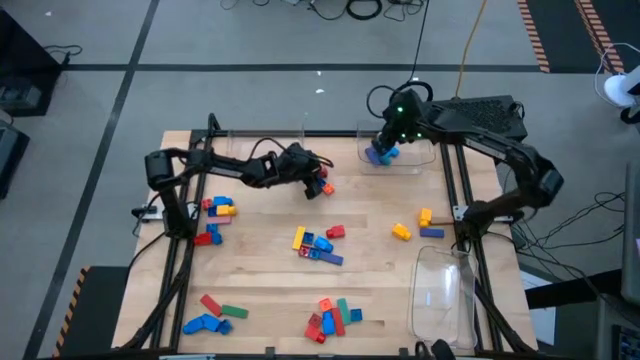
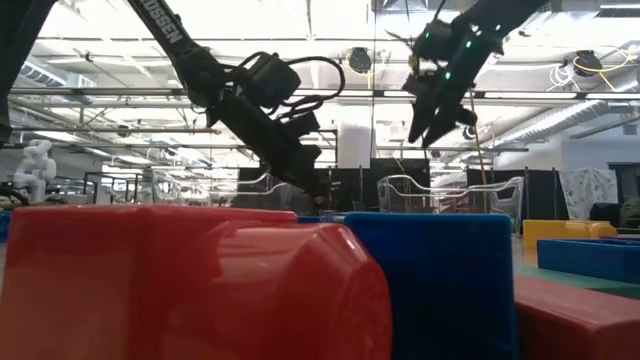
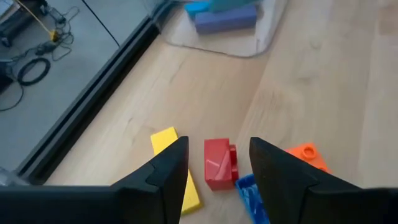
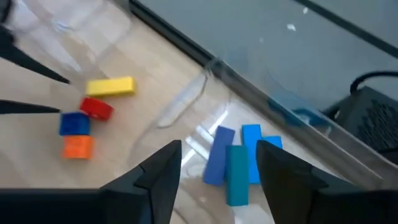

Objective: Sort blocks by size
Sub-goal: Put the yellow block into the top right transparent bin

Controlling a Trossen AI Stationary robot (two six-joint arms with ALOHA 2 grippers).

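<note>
Near the table's far middle lie a few small blocks: a red one (image 3: 219, 163), a yellow bar (image 3: 176, 168), a blue one (image 3: 252, 196) and an orange one (image 3: 306, 154). My left gripper (image 3: 219, 146) is open, slanting down just above them. Its fingers stand on either side of the red block, which lies on the wood. My right gripper (image 4: 219, 149) hangs open and holds nothing, above a clear tray (image 1: 420, 160) at the far edge. Several blue bars (image 4: 236, 162) lie in that tray. The high view shows my left gripper (image 1: 316, 183) and my right gripper (image 1: 383, 150) close together.
More block clusters lie at the left (image 1: 218, 207), the centre (image 1: 318, 243), the right (image 1: 420, 222) and the near edge (image 1: 215, 315), (image 1: 333, 317). A second clear tray (image 1: 445, 290) sits near right. In the low view, a big red block (image 2: 190, 280) and a blue block (image 2: 430, 280) fill the foreground.
</note>
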